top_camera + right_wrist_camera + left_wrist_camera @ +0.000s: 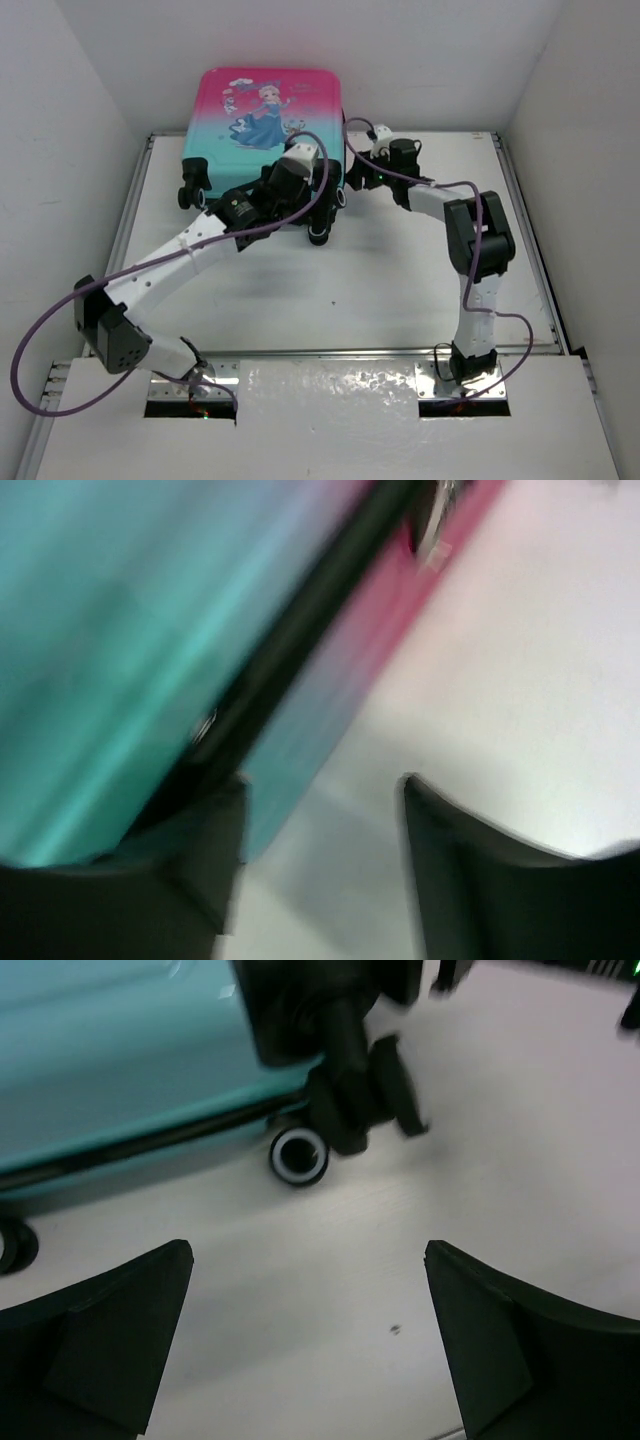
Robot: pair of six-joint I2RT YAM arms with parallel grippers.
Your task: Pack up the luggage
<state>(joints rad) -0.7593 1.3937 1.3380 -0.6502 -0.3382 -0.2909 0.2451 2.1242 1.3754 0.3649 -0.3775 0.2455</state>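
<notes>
The luggage point(265, 110) lies flat and closed at the back of the table, pink at the far end and teal at the near end, with a princess print. My left gripper point(300, 205) hovers at its near wheeled edge. In the left wrist view this gripper point(308, 1250) is open wide over bare table, short of a black wheel point(298, 1155) and the teal shell point(120, 1040). My right gripper point(358, 172) is at the luggage's right side. The right wrist view is blurred: the right gripper point(322, 785) is open with nothing between its fingers, its left finger point(200, 860) beside the luggage's point(120, 630) seam.
White walls close in the table point(400, 280) at the back and on both sides. A metal rail point(525, 230) runs along the right edge. A purple cable point(60, 330) loops off the left arm.
</notes>
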